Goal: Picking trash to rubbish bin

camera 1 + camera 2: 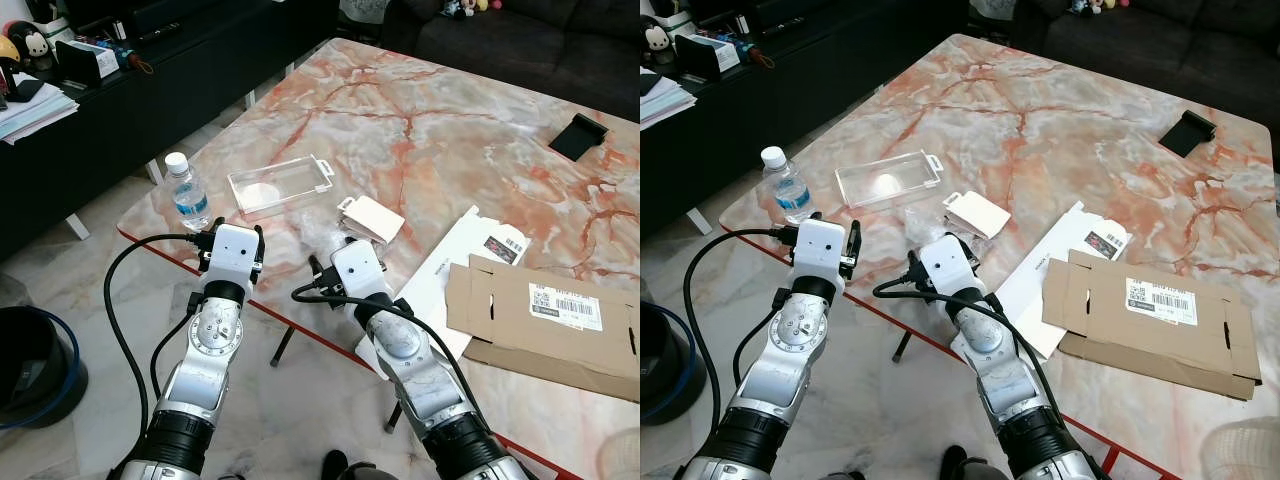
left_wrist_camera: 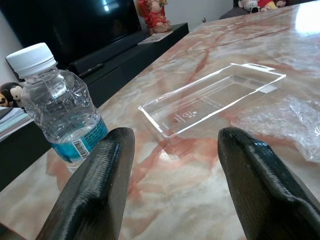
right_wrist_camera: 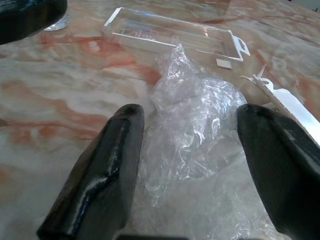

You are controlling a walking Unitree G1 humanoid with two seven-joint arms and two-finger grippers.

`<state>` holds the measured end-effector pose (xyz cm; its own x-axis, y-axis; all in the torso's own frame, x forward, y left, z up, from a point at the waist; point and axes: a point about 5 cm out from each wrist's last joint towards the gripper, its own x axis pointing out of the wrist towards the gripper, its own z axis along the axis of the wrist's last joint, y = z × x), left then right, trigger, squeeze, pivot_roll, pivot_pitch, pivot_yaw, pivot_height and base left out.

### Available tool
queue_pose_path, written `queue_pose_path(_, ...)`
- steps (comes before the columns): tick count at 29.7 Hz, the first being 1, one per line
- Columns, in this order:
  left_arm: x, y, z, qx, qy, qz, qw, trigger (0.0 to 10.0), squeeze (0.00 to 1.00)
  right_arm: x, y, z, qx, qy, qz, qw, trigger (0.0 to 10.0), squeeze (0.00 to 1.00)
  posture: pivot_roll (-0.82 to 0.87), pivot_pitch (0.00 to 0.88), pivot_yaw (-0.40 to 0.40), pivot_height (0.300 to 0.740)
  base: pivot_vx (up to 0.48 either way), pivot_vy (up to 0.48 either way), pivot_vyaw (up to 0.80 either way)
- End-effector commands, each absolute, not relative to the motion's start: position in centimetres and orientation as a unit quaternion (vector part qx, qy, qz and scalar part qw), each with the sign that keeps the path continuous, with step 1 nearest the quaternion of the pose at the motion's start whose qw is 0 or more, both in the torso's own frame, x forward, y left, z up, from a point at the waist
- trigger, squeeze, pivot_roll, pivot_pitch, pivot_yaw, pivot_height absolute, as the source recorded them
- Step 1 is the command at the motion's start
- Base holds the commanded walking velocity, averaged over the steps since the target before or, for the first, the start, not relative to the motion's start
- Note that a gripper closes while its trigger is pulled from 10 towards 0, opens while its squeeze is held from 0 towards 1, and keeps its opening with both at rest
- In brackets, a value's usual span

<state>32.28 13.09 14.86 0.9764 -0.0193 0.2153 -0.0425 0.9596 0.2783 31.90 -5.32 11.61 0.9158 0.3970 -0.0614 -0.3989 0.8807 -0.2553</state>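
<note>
Crumpled clear plastic wrap [image 3: 197, 117] lies between the spread-apart right gripper [image 3: 192, 150] fingers — ungripped; left gripper [image 2: 172, 165] likewise wide apart, empty.

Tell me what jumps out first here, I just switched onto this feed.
The two silver arms reaching over the near edge of a pink-veined marble table. The right gripper, fingers apart, is straddling a crumpled clear plastic wrap; the left gripper, also open, points at a water bottle and a clear plastic tray. Flattened cardboard lies to the robot's right, and a dark bin stands on the floor to its left.
</note>
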Motion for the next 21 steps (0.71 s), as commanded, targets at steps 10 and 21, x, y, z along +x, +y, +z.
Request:
queue_pose_path(10,32.5,12.7,15.2,0.145,-0.112,0.002,0.983,10.0,0.00,31.3,-3.9,11.6,-0.122,0.000,0.261,0.958,0.0,0.00,0.03,0.171,-0.080,0.740,0.000,0.000,0.00)
queue_pose_path(21,32.6,12.6,15.3,0.143,-0.112,0.001,0.983,10.0,0.00,31.2,-3.8,11.8,-0.127,-0.003,0.291,0.948,0.0,0.00,0.03,0.168,-0.079,0.740,0.000,0.000,0.00)
